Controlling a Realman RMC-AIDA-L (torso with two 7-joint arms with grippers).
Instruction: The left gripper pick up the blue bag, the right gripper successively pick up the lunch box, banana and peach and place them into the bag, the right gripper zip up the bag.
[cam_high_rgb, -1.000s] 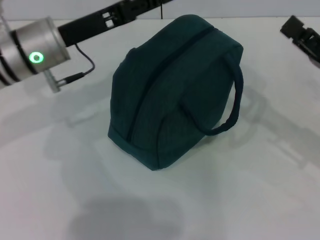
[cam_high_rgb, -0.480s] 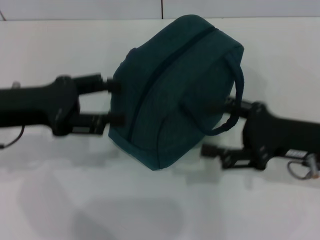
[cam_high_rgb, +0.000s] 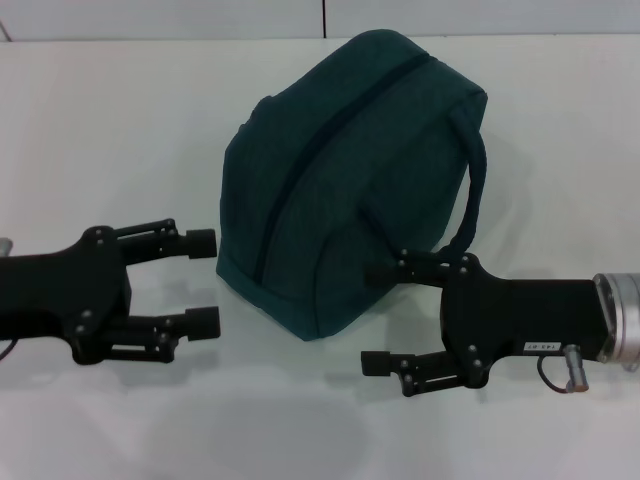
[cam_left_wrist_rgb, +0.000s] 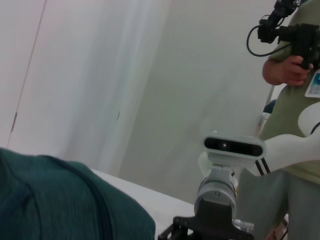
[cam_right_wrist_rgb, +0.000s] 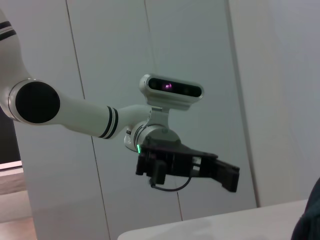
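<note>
The blue bag (cam_high_rgb: 340, 170) stands on the white table (cam_high_rgb: 110, 110), its dark zipper line running over the top and one loop handle (cam_high_rgb: 478, 190) hanging on its right side. My left gripper (cam_high_rgb: 203, 281) is open just left of the bag's lower corner, holding nothing. To the right, my right gripper (cam_high_rgb: 372, 318) is open and empty. Its upper finger overlaps the bag's lower right edge, below the handle, and whether it touches the bag cannot be told. The left wrist view shows the bag (cam_left_wrist_rgb: 50, 200). The lunch box, banana and peach are out of view.
A person (cam_left_wrist_rgb: 295, 100) holding a camera stands beyond the table in the left wrist view, behind my right arm's wrist (cam_left_wrist_rgb: 216, 192). The right wrist view shows my left arm with its green light (cam_right_wrist_rgb: 138, 148) before a panelled wall.
A second ago both arms were at the far corners. Both grippers have since swung down to the near side and now flank the bag, lower than half a second ago.
</note>
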